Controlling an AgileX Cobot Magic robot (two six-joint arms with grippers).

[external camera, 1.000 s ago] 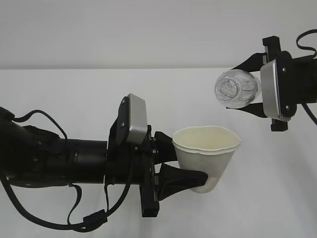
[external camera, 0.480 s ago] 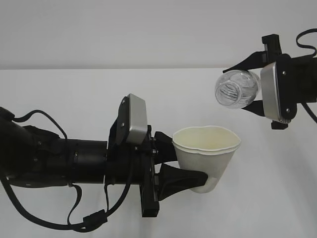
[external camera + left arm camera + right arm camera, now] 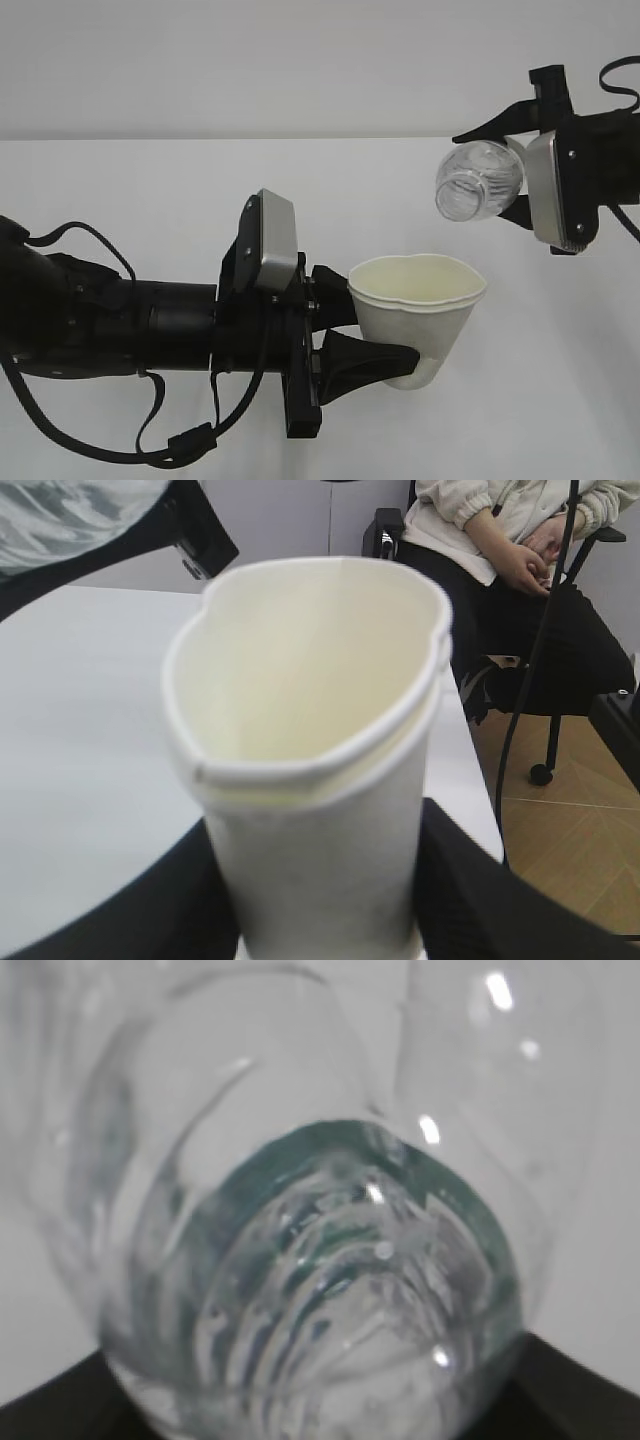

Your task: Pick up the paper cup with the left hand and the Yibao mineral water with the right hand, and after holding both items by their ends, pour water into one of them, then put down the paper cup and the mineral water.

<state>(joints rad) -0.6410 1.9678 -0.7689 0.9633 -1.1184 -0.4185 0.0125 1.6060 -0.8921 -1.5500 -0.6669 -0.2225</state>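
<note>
Paper cup (image 3: 418,310): white, tapered, rim dented (cream inside), upright, clamped low by left tool (image 3: 385,345) above desk (image 3: 150,200). Clear ribbed bottle (image 3: 480,180): tilted, gripped by right tool (image 3: 500,170), upper right.

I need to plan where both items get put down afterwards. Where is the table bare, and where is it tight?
The white table is bare behind the left hand, and between the paper cup and the near right edge below the right hand. It is tight only in the gap between the cup's rim and the Yibao mineral water held above it.
</note>
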